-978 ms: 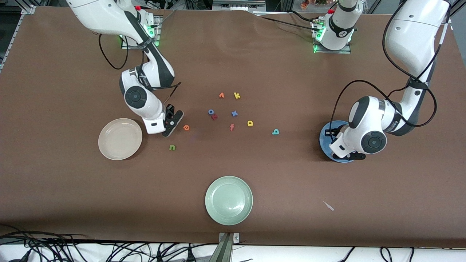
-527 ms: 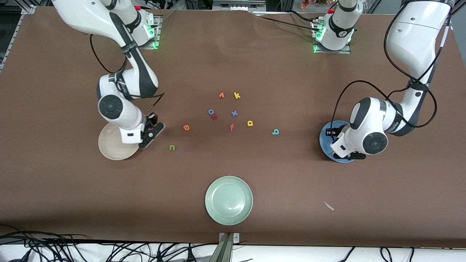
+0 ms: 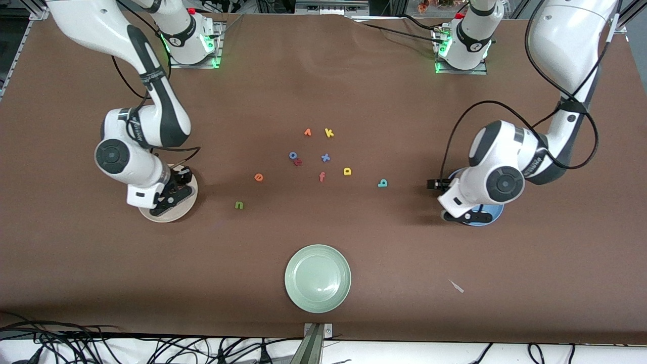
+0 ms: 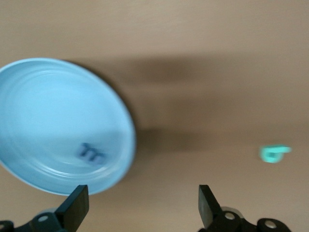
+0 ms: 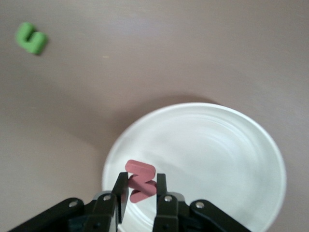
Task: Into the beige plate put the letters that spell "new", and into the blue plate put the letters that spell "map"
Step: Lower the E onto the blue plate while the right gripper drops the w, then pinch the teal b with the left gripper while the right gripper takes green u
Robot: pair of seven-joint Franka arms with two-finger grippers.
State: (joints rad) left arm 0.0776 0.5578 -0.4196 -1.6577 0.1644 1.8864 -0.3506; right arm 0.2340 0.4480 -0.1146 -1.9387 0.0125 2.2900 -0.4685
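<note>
Holding the salmon-pink w (image 5: 140,181) clenched between its jaws, my right gripper (image 3: 169,194) hangs over the beige plate (image 3: 187,206), which I judge is the right place to let it drop: this plate takes "new". The w is a tiny zigzag of foam, pinched upright by its middle, with the cream plate showing empty under it in the right wrist view. My left gripper (image 4: 140,205) has its jaws spread wide and released, hovering at the edge of the blue plate (image 4: 43,111), where the blue m (image 4: 91,153) lies flat and alone; that letter looks delivered. Out on the counter (image 3: 323,86) wait the green n (image 3: 239,205) and the orange e (image 3: 258,177), both near the beige plate, and the teal p (image 3: 382,183) and the yellow a (image 3: 347,171), toward the blue plate. I read the spread jaws as ready for the p, the nearest of them.
</note>
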